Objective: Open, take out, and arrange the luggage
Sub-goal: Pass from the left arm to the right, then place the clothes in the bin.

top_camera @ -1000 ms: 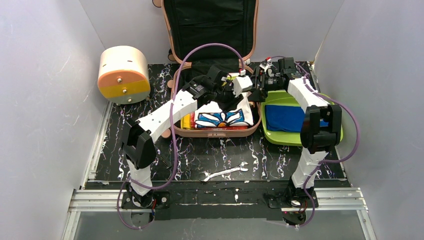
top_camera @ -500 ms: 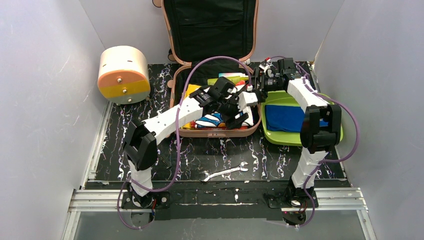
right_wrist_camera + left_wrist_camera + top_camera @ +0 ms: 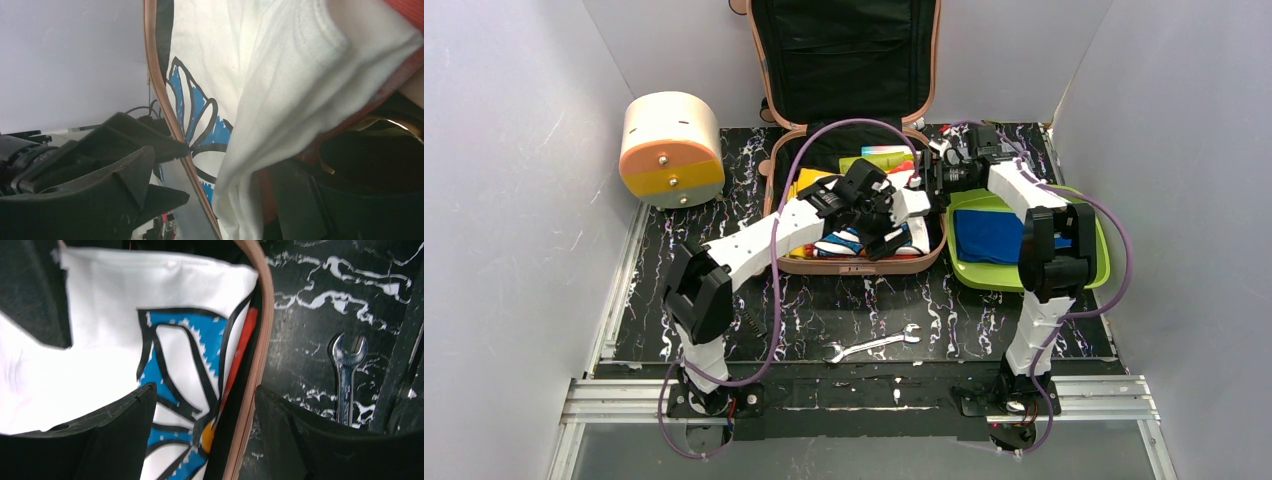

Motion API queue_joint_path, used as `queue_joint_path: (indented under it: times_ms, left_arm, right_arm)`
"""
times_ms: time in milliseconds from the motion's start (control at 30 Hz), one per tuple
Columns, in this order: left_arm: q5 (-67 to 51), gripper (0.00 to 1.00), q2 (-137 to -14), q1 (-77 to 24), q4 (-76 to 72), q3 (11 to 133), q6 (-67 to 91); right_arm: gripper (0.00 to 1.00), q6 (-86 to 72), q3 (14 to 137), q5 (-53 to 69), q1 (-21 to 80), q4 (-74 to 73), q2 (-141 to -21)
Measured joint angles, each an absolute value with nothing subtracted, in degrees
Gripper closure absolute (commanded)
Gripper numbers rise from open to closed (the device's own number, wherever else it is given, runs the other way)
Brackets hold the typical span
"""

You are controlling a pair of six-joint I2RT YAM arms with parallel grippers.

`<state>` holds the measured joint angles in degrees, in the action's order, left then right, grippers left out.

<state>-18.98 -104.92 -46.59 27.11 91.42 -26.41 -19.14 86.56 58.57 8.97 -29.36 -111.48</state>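
The luggage [image 3: 864, 268], a salmon-pink suitcase, lies open with its black-lined lid [image 3: 844, 50] upright against the back wall. Inside lies a white shirt with a blue flower print [image 3: 150, 305] on top of coloured items [image 3: 879, 155]. My left gripper [image 3: 886, 228] hangs open over the case's front right corner. Its jaws [image 3: 205, 390] straddle the pink rim [image 3: 260, 340], and nothing is held. My right gripper [image 3: 927, 185] is at the case's right edge, open. A fold of the white shirt [image 3: 280, 75] and the rim [image 3: 160, 85] lie between its fingers [image 3: 222, 165].
A lime-green tray [image 3: 984, 275] holding a folded blue cloth [image 3: 989, 235] sits right of the case, under the right arm. A cream-and-orange drum box [image 3: 669, 150] stands at the back left. A wrench [image 3: 872, 345] lies on the black marbled table in front of the case. White walls close in on both sides.
My left gripper has lowered a little over the case's front right part, and its jaws have opened. The right gripper has shifted slightly towards the case.
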Motion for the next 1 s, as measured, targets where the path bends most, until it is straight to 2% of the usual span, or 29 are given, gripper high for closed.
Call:
queue_joint_path:
  times_ms: [200, 333, 433, 500, 533, 567, 1000]
  left_arm:
    - [-17.8, 0.28, -97.5, -40.5, 27.0, 84.2, -27.8]
    - [-17.4, 0.28, -90.4, -32.9, 26.9, 79.3, -28.5]
    - [-17.4, 0.27, -83.8, -26.7, 26.1, 74.5, -28.6]
    - [-17.5, 0.26, -79.8, -24.0, 26.1, 71.8, -28.7]
    - [-17.7, 0.26, -77.5, -22.7, 26.2, 70.4, -28.8]
    - [-18.0, 0.26, -75.5, -21.4, 26.3, 69.0, -28.9]
    - [-19.8, 0.25, -59.3, -4.3, 30.0, 56.2, -29.7]
  right_arm:
    - [0.12, -17.3, 84.8, 57.6, 11.3, -27.6, -111.5]
    - [0.22, -16.1, 84.6, 56.6, 11.8, -27.5, -112.6]
    - [0.46, -15.3, 84.8, 55.9, 11.8, -28.1, -113.8]
    - [0.78, -14.6, 84.9, 54.5, 11.8, -28.6, -114.3]
    - [0.91, -14.4, 85.0, 53.8, 11.8, -28.9, -114.3]
    - [0.99, -14.3, 85.0, 53.3, 11.8, -29.1, -114.3]
    - [0.99, -7.1, 92.8, 51.0, 12.4, -40.7, -114.0]
